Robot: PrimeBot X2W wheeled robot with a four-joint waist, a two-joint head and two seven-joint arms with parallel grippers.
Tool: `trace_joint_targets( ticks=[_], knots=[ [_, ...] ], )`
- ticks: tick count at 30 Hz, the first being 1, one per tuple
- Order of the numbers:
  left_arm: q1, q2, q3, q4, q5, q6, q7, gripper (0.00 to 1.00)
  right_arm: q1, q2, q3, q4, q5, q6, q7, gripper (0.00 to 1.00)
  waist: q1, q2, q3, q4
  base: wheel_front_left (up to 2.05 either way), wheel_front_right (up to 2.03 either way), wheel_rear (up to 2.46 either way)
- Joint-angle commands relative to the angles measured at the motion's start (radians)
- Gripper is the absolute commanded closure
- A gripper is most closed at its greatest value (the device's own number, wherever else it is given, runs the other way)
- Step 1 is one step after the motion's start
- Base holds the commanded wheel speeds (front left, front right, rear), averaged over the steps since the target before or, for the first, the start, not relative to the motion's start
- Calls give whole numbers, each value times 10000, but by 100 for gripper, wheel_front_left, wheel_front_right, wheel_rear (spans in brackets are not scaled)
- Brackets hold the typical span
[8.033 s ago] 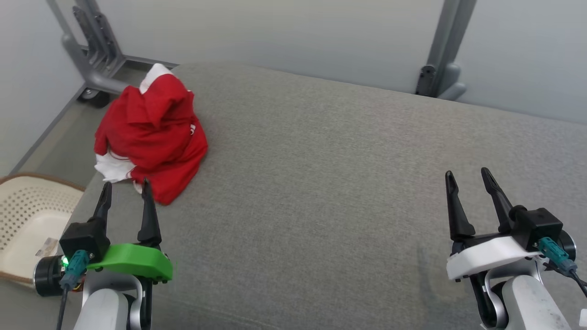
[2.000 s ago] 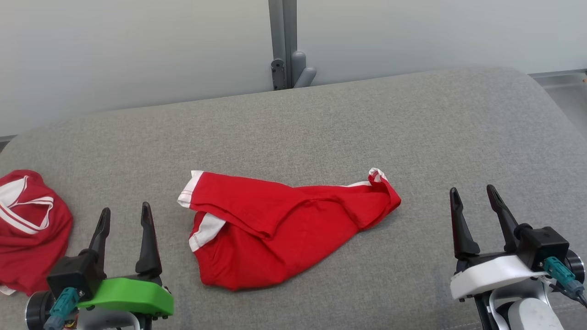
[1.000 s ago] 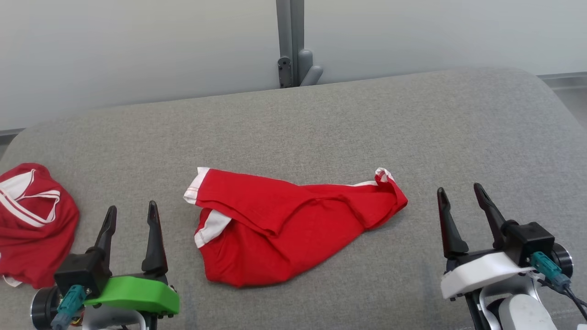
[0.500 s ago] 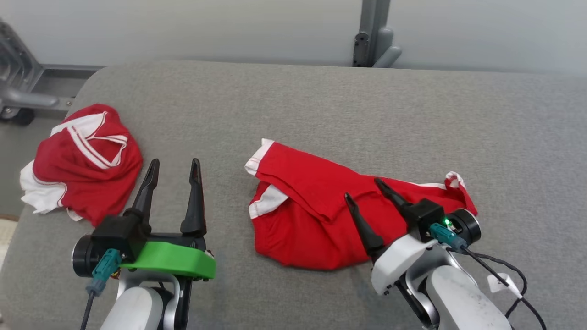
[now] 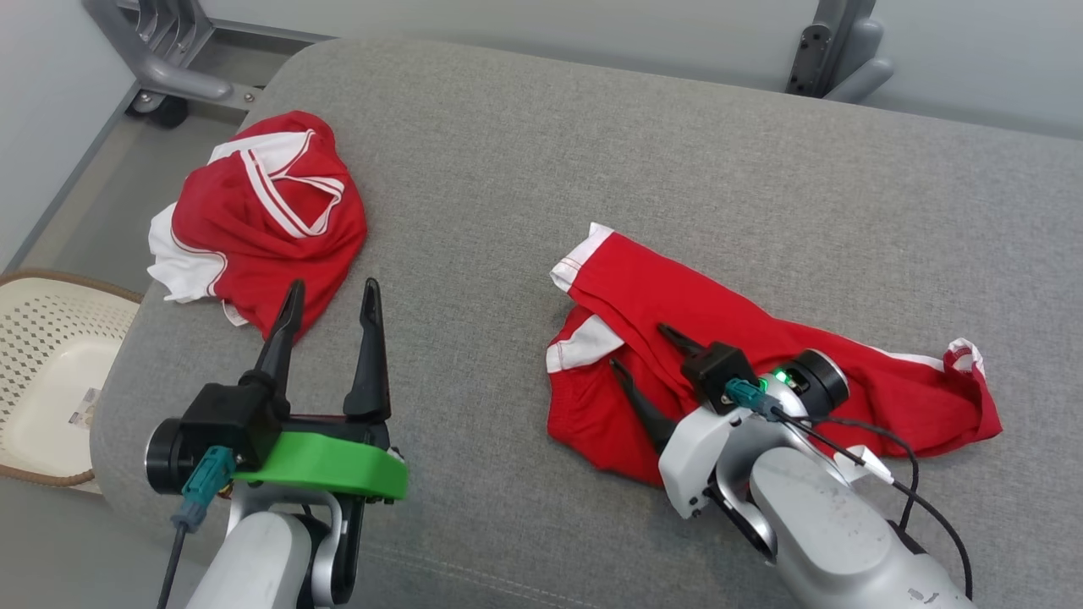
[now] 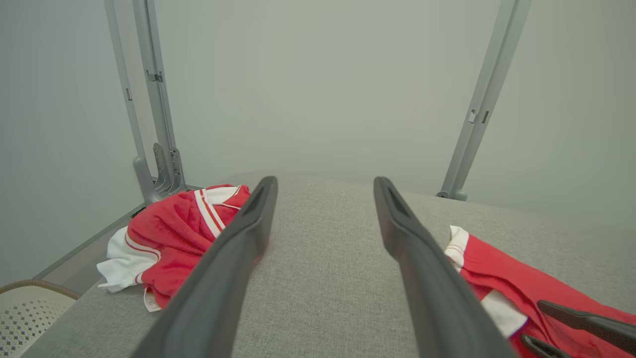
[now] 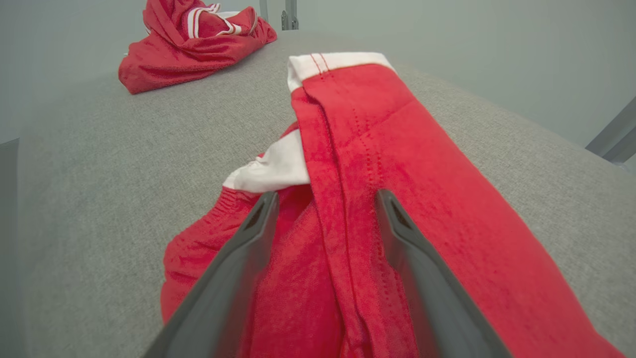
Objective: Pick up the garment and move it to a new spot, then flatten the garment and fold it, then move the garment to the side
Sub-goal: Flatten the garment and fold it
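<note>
A red garment with white trim lies crumpled lengthwise at the middle of the grey cushion. My right gripper is open and low over its left part, fingers pointing toward the white-edged end. In the right wrist view a raised fold of the garment runs between the open fingers of the right gripper; whether they touch the cloth is unclear. My left gripper stands open over bare cushion, holding nothing. The left wrist view shows the left gripper with the garment at the right.
A second red and white garment lies bunched at the cushion's left end, just beyond my left fingertips, and also appears as a heap. A perforated cream basket sits on the floor at the left. Grey metal frame legs stand behind.
The camera has swung left and down. My right gripper has moved in from the right and now sits over the garment's left part. Both grippers stay open.
</note>
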Motion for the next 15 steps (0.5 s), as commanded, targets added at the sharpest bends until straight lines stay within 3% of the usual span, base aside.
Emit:
trace_joint_targets(
  ticks=[1, 4, 5, 6, 7, 15],
  knots=[
    [-170, -45, -9, 51, -34, -42, -66, 0, -283, -33, -92, 288, -263, -3, -77, 0, 0, 0, 141, 77, 0, 0, 0],
    [-184, -39, -5, 87, -52, -41, -90, 0, -486, -27, -268, 604, -606, -3, -37, 0, 0, 0, 168, -6, 0, 0, 0],
    [-199, -35, -15, 105, -47, -53, -102, 0, -572, -4, -385, 727, -708, -3, -55, 19, 0, 0, 177, -49, 0, 0, 0],
    [-201, -23, -7, 125, -43, -41, -116, 0, -652, 15, -524, 838, -789, -3, -50, 69, 0, 0, 185, -107, 0, 0, 0],
    [-205, -20, -1, 139, -46, -33, -120, 0, -737, 40, -656, 896, -830, -3, -101, 100, 0, 0, 195, -162, 0, 0, 0],
    [-312, -65, -45, 213, -37, -74, -187, 0, -995, 141, -1250, 639, -372, -3, -386, 100, 0, 0, 259, -650, 0, 0, 0]
  ],
)
